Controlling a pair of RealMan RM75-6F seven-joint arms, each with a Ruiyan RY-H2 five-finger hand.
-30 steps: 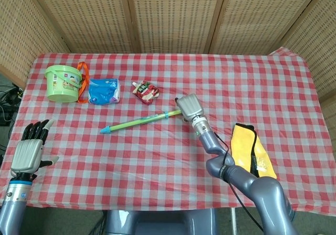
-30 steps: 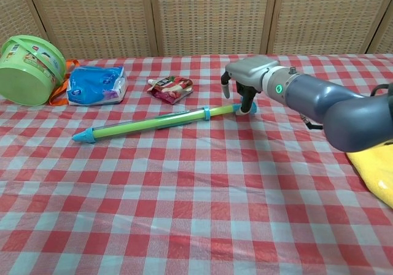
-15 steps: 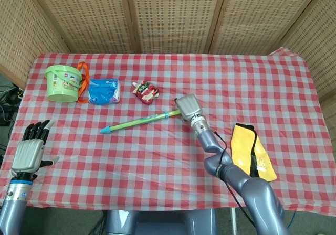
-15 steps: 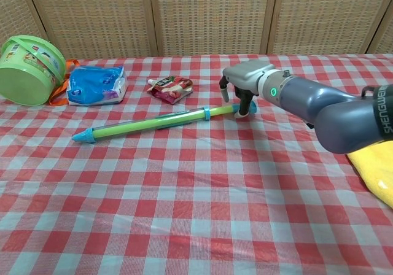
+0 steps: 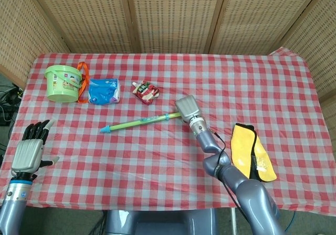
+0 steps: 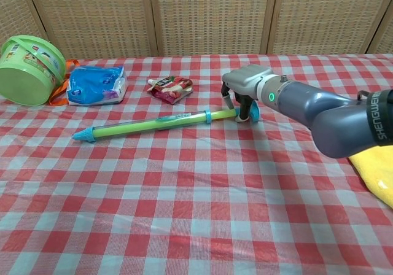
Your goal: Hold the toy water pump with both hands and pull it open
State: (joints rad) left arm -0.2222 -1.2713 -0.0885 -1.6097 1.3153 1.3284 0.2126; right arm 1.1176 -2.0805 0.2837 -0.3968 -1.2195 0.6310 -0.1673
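Observation:
The toy water pump (image 5: 142, 121) is a long green tube with blue ends, lying flat on the checked cloth, tip pointing left. In the chest view the pump (image 6: 153, 124) runs from a blue nozzle at the left to a blue handle under my right hand (image 6: 245, 88). That hand's fingers curl down around the handle end and hold it against the table. From the head view the right hand (image 5: 188, 108) covers the handle. My left hand (image 5: 30, 150) hovers over the table's near-left corner, fingers spread, holding nothing, far from the pump; the chest view does not show it.
A green bucket (image 5: 63, 83) with an orange strap, a blue packet (image 5: 104, 91) and a red pouch (image 5: 146, 92) sit behind the pump. A yellow cloth (image 5: 252, 151) lies at the right, beside my right forearm. Wicker screens stand behind the table.
My right hand has moved down slightly, and the pump lies about where it was. The left hand has not moved.

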